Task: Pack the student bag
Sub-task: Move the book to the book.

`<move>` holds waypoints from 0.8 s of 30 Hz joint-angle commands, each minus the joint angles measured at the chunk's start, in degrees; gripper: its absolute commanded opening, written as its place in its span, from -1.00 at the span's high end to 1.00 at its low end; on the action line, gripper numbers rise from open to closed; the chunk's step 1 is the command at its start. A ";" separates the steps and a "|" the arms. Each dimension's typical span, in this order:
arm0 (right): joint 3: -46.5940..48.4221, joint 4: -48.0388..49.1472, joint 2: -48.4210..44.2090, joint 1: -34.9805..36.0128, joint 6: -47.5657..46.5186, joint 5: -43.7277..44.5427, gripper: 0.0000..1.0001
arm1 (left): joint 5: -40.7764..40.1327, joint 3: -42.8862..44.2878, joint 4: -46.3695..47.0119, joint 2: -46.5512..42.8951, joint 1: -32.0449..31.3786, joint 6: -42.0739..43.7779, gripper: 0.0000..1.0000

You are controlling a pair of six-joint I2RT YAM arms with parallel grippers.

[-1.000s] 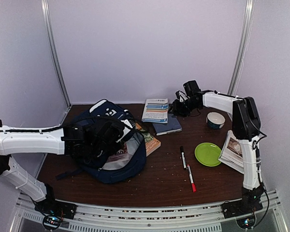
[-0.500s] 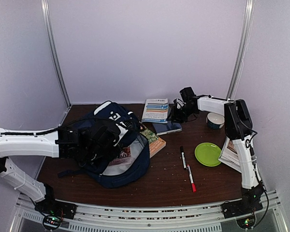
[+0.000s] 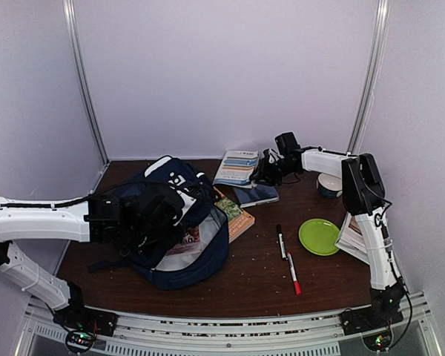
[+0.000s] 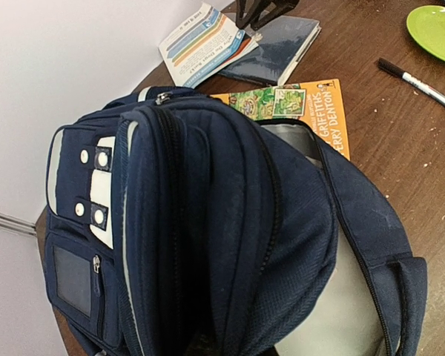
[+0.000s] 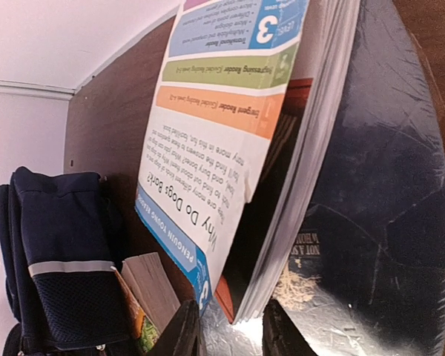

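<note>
The student bag (image 3: 208, 256), navy with a white patch, lies at the left with its main pocket gaping and pale lining showing. My left gripper (image 3: 159, 215) is shut on the bag's upper fabric (image 4: 208, 222) and holds it up; the fingers are buried in the folds in the left wrist view. At the back, my right gripper (image 3: 263, 172) is shut on the corner of a white and blue book (image 3: 236, 167), whose right edge is tipped up. In the right wrist view that book (image 5: 222, 148) sits between the fingertips (image 5: 185, 330), above a dark blue book (image 5: 386, 208).
An orange book (image 3: 233, 215) lies half under the bag's mouth. The dark blue book (image 3: 258, 195) rests beside it. A green plate (image 3: 319, 236), a black pen (image 3: 281, 241), a red pen (image 3: 293, 273), a bowl (image 3: 330, 183) and a booklet (image 3: 354, 233) lie to the right.
My right gripper has slid left and lower to the white and blue book and closed on its corner, tipping it up. The left arm kept holding the bag's top.
</note>
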 commanded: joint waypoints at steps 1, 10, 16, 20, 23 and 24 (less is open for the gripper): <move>-1.26 4.81 0.60 0.43 4.04 -2.83 0.40 | 0.47 2.49 2.30 0.26 -0.33 -0.15 1.00; -3.73 6.04 1.15 0.87 7.84 -2.55 0.41 | 0.11 2.35 1.34 -0.22 -0.33 -0.59 1.00; -11.27 10.43 -3.97 0.87 9.03 -2.37 0.42 | -0.03 2.76 1.24 0.23 -0.33 -0.41 1.00; -12.55 15.15 -5.43 0.87 11.07 -6.94 0.28 | 0.05 2.87 1.34 0.70 -0.29 0.12 1.00; -11.82 16.57 -4.53 0.87 12.06 -8.04 0.26 | -0.04 2.74 1.34 0.75 -0.33 0.14 1.00; -11.39 16.69 -3.91 0.87 12.39 -8.36 0.27 | 0.07 2.73 1.34 0.64 -0.33 0.13 1.00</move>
